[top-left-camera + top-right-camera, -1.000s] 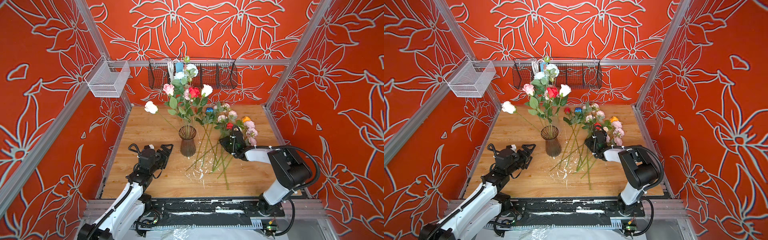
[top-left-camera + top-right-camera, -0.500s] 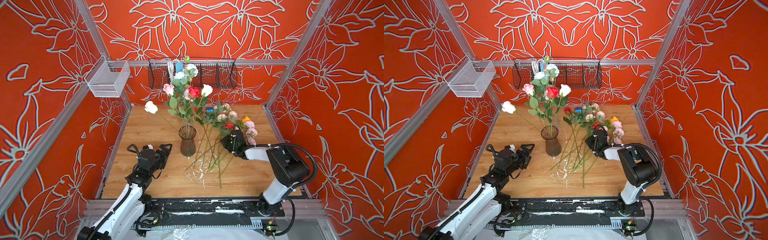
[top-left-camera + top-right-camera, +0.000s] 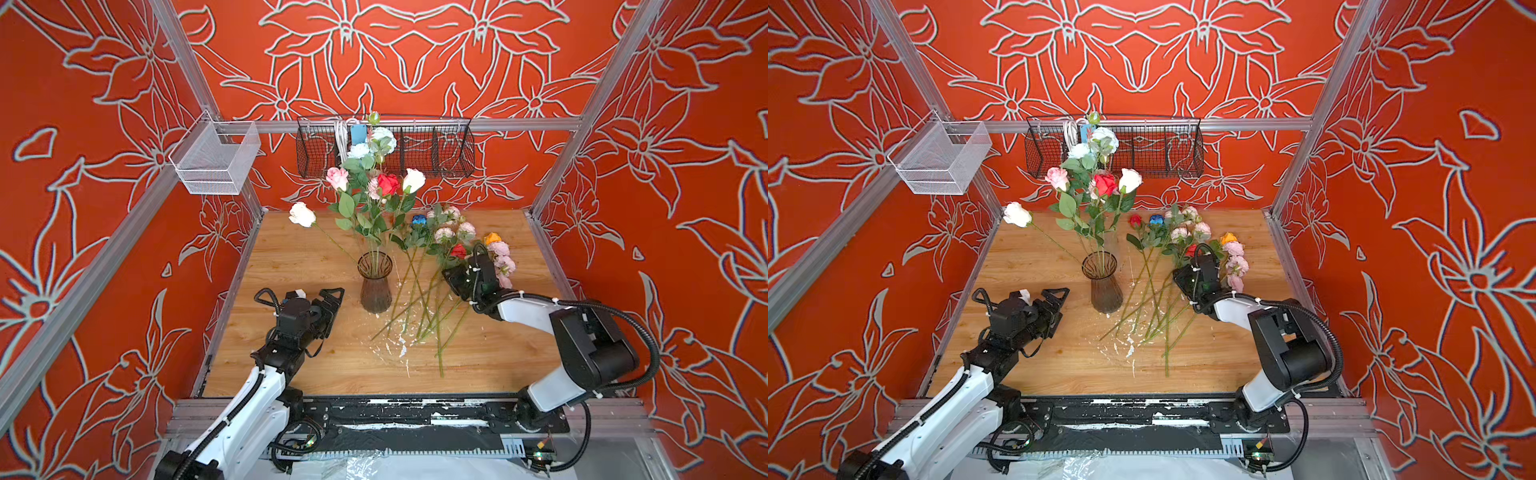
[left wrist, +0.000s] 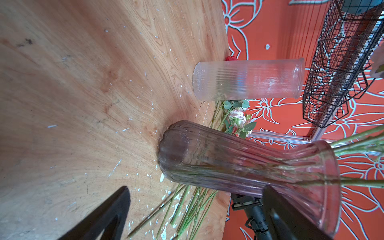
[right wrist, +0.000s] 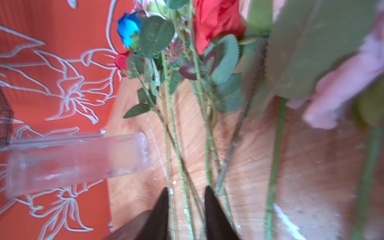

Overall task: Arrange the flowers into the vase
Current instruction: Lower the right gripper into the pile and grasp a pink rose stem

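Observation:
A smoky ribbed glass vase [image 3: 375,286] [image 3: 1102,282] [image 4: 239,166] stands mid-table and holds several flowers [image 3: 388,183] with pink, red, white and pale blue heads. More flowers [image 3: 453,232] lie to its right, among them a blue rose [image 5: 127,27] and a red rose [image 5: 216,22], their green stems [image 3: 419,316] fanned toward the front. My right gripper [image 3: 451,278] [image 5: 187,197] sits low over these stems. Its jaws are slightly apart with thin stems running between them, none visibly pinched. My left gripper [image 3: 328,307] [image 4: 196,188] is wide open just left of the vase, holding nothing.
In both wrist views a clear ribbed glass cylinder [image 4: 247,80] [image 5: 79,160] stands behind the vase. A black wire basket [image 3: 436,149] hangs on the back wall and a white mesh basket [image 3: 216,160] on the left rail. White flecks litter the wooden table [image 3: 291,257].
The longest loose stem has swung a little to the left at its front end. My right gripper has shifted slightly over the stems. The left arm has stayed put.

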Robot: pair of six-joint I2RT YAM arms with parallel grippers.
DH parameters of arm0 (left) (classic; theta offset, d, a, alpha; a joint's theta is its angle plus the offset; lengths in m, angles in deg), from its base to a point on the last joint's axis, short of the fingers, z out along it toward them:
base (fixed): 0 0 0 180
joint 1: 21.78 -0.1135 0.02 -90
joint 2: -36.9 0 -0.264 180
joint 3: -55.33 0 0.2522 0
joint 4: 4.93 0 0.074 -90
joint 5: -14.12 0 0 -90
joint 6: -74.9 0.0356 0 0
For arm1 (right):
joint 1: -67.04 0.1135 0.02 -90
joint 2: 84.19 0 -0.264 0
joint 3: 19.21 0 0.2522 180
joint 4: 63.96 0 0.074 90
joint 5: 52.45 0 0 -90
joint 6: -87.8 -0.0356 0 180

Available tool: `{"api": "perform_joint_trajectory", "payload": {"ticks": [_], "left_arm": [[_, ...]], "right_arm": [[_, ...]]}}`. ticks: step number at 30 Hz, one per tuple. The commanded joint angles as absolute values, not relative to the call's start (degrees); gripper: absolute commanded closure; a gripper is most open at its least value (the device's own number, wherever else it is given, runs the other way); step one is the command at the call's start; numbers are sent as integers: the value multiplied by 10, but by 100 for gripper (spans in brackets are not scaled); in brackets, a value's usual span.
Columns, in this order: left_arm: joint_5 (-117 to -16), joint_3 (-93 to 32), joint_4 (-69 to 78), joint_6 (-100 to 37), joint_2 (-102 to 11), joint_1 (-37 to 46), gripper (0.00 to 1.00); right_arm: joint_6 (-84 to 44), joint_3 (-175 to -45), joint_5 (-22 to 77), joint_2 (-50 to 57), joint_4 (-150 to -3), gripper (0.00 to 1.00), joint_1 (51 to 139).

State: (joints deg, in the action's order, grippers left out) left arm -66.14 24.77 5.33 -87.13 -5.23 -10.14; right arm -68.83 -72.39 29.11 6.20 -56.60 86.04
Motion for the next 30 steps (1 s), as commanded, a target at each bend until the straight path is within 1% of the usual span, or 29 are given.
{"api": "perform_joint_trajectory", "payload": {"ticks": [1, 3, 6, 9, 13, 15, 17, 20, 21, 25, 30], "left_arm": [[-666, 250, 49, -871, -50, -99, 1], [-666, 250, 50, -871, -47, -99, 1], [-668, 250, 55, -870, -42, -99, 1], [-670, 251, 59, -869, -36, -99, 2], [-673, 258, 58, -867, -26, -99, 1], [-677, 262, 57, -869, -19, -99, 1], [-682, 264, 58, -871, -14, -99, 1], [-684, 264, 58, -870, -11, -99, 1], [-684, 263, 58, -870, -11, -99, 1], [-683, 262, 56, -870, -16, -99, 1], [-678, 259, 51, -873, -21, -99, 1]], "right_arm": [[-708, -704, 284, 82, -554, 65, 849], [-706, -710, 269, 100, -541, 63, 844], [-696, -730, 260, 129, -536, 57, 842], [-702, -738, 259, 159, -515, 57, 840], [-702, -747, 260, 177, -498, 61, 836], [-699, -750, 255, 179, -498, 68, 836], [-705, -745, 258, 180, -491, 79, 836], [-707, -735, 264, 168, -490, 90, 835], [-707, -732, 265, 164, -490, 93, 834], [-704, -727, 259, 136, -496, 96, 835], [-697, -722, 259, 67, -529, 96, 835]]}}
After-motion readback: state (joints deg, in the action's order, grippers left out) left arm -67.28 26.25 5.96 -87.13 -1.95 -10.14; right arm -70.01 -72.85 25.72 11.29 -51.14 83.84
